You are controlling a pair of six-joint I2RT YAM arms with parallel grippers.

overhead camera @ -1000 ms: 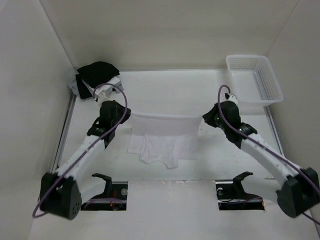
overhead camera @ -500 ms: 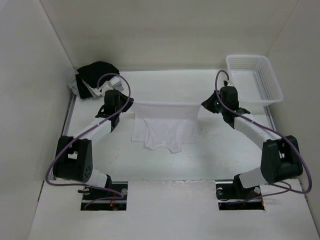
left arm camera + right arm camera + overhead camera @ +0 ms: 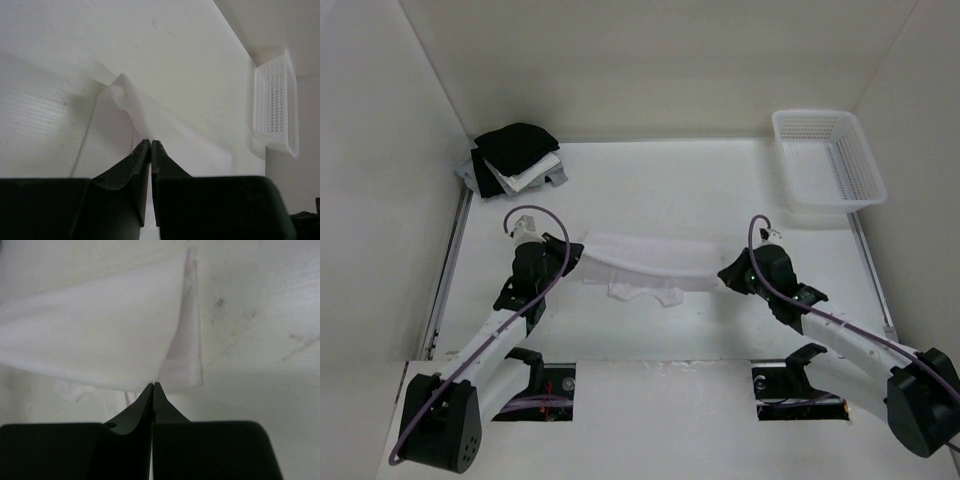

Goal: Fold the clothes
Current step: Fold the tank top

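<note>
The white top (image 3: 645, 262) is in the middle of the table (image 3: 670, 190), towards the near edge. Its upper layer is stretched like a band between the two arms, and the rest lies mostly flat beneath. The left gripper (image 3: 150, 145) pinches one corner with its jaws almost together (only a thin slit shows). The right gripper (image 3: 153, 386) is closed on the opposite edge. I judge slipping to be the main risk: the fabric is thin and held at its very border, so an uneven pull can free one corner and make the fold crooked. The basket (image 3: 830, 160) and the pile of dark garments (image 3: 515, 155) are well apart.
</note>
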